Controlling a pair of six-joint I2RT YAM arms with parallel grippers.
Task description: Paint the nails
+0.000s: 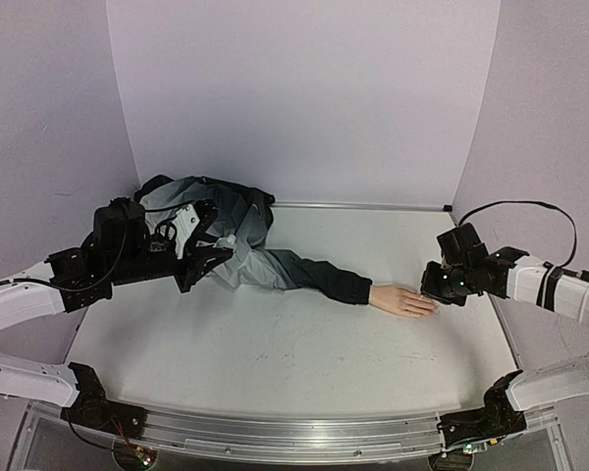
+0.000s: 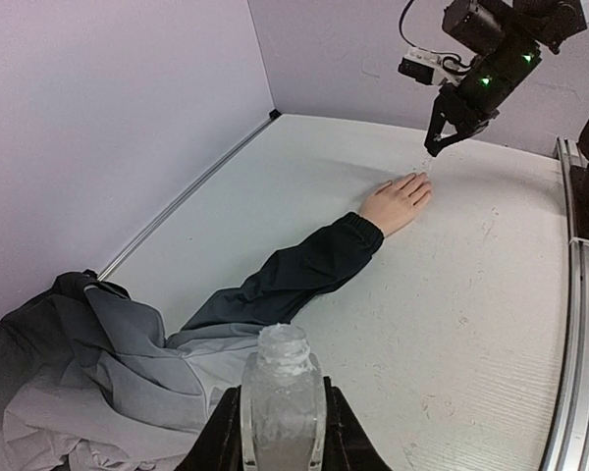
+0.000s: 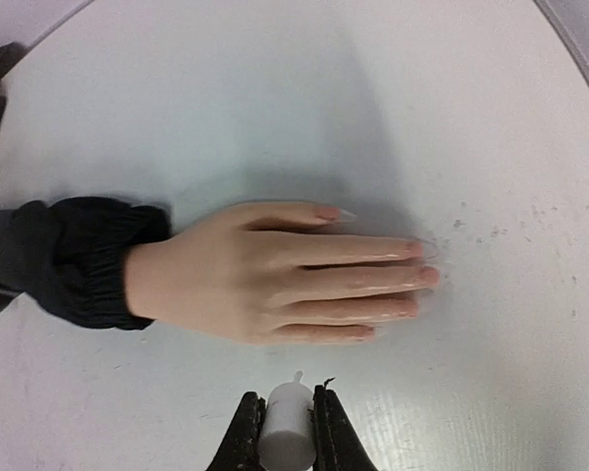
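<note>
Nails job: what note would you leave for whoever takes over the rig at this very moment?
Left hand shut on the open bottle, near the jacket.
Right hand shut on the white brush cap, its tip pointing toward the mannequin hand.
Mannequin hand lies flat on the table, nails up.
Done: bottle open, brush out. Left: the painting; whether any nail is coated, I cannot tell.

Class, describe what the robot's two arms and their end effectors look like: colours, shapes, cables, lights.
The left arm and right arm have white tubular links with black joints. The left end effector and right end effector are black, each with two flat fingers. A thin black cable loops above the right wrist, where small green lights glow.
</note>
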